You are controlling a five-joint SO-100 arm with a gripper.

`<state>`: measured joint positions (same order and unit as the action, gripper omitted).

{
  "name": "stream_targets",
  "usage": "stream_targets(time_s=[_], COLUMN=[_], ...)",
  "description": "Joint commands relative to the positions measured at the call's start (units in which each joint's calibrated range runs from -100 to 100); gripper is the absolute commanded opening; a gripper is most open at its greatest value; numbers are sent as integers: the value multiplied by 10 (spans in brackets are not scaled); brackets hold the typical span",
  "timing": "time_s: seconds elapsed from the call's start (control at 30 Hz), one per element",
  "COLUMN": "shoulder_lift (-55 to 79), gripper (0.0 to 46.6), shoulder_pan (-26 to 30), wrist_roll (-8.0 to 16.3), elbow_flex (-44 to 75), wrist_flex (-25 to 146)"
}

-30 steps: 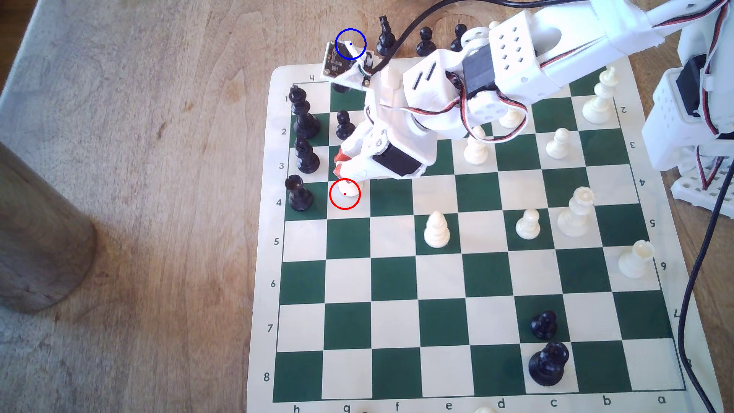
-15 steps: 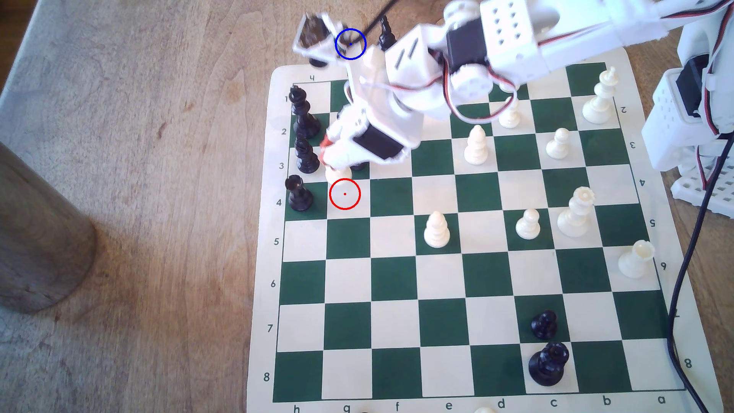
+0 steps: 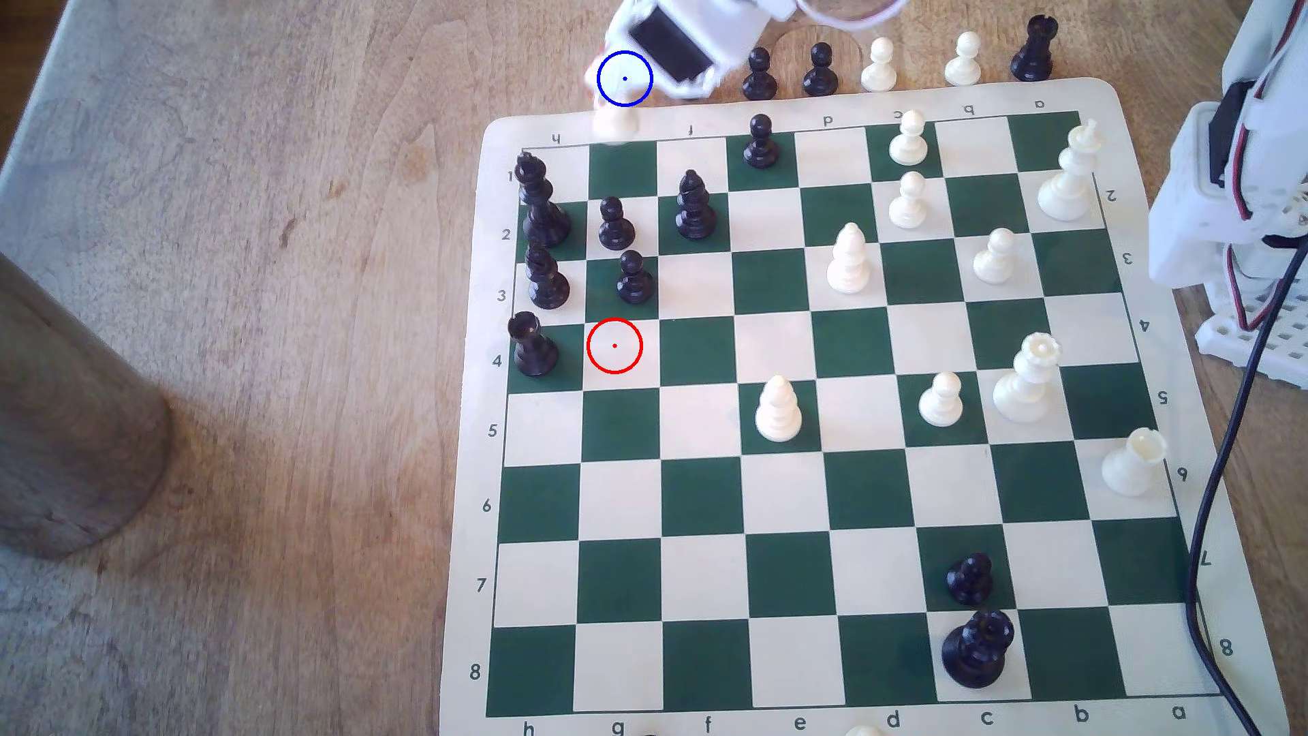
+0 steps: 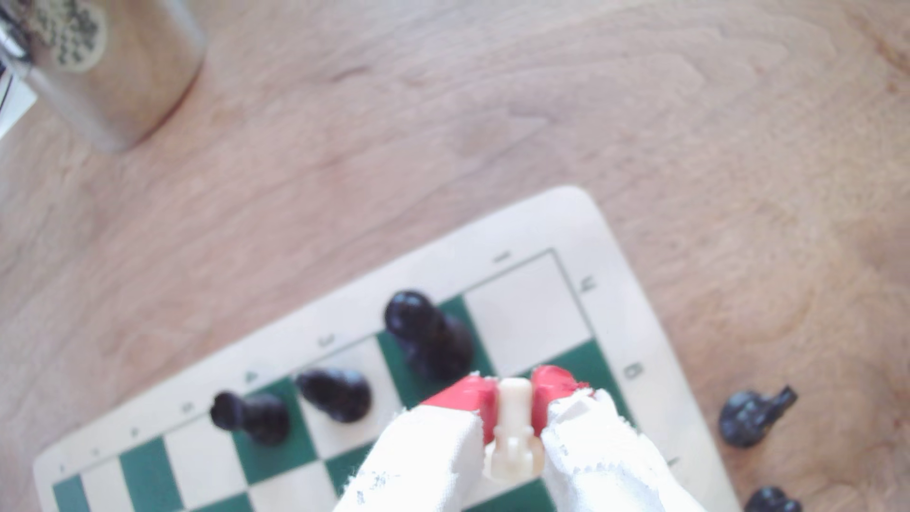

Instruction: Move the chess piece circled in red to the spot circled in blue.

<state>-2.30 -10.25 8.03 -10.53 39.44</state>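
A cream-white knight [image 4: 514,428] is seen pinched between the red-tipped fingers [image 4: 468,399] of the gripper [image 4: 514,394], the jaws pressed against the piece from both sides and wrapped in white cloth behind the red pads. In the exterior view the gripper [image 3: 616,106] is found at the 12 o'clock edge of the frame, slightly toward 11 o'clock, and the knight [image 3: 614,124] is shown blurred, hanging over the pale border of the chessboard [image 3: 467,424] above the g file, just at 6 o'clock of the blue ring [image 3: 624,78]. The ring itself is partly overlapped by the arm's white housing, so little of the bare wood inside it can be made out. The red ring [image 3: 614,346] is drawn on the white g4 square, which is left bare, with a black rook [image 3: 532,347] just beside it at 9 o'clock and a black pawn [image 3: 635,278] on the green square at 12 o'clock of it. In the wrist view the knight is held above the board's corner near the letters g and h, with three black pieces standing along the h file and a fallen black piece [image 4: 753,416] lying on the wooden table [image 4: 443,123] off the mat. The knight's base touches nothing.
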Motion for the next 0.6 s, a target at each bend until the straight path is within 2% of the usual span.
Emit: stream_targets(time_s=[0.0,0.57], shoulder_lift=[-40,46], gripper=[33,33], shoulder_pan=[-36,-82], wrist_roll=[-8,-23], elbow_flex=[53,102], wrist_flex=[0,-27])
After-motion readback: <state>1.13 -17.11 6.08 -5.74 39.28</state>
